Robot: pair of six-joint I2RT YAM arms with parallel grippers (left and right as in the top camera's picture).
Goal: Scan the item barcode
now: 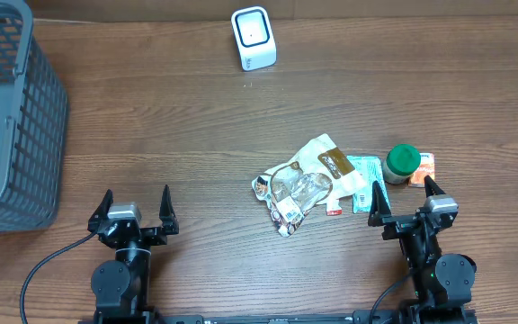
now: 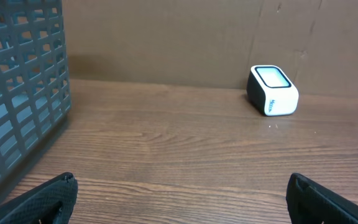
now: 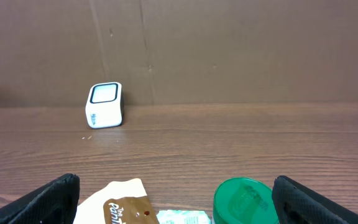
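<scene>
Overhead: left pincer (image 1: 136, 196) and right pincer (image 1: 403, 186) spread wide, each gripping nothing.

A grey plastic basket (image 1: 48, 117) occupies the far-left area of the wooden table (image 1: 196, 135). Its walls form an open lattice of rectangular cells (the grey interior is visible from overhead), and part of it extends beyond the frame edge. In the left wrist view the basket (image 2: 23, 81) stands upright at the left margin. The table (image 2: 166, 143) is dark brown with horizontal grain. A plain brown wall (image 2: 166, 37) rises along the table's far edge. The same wall (image 3: 241, 43) fills the upper half of the right wrist view.
</scene>
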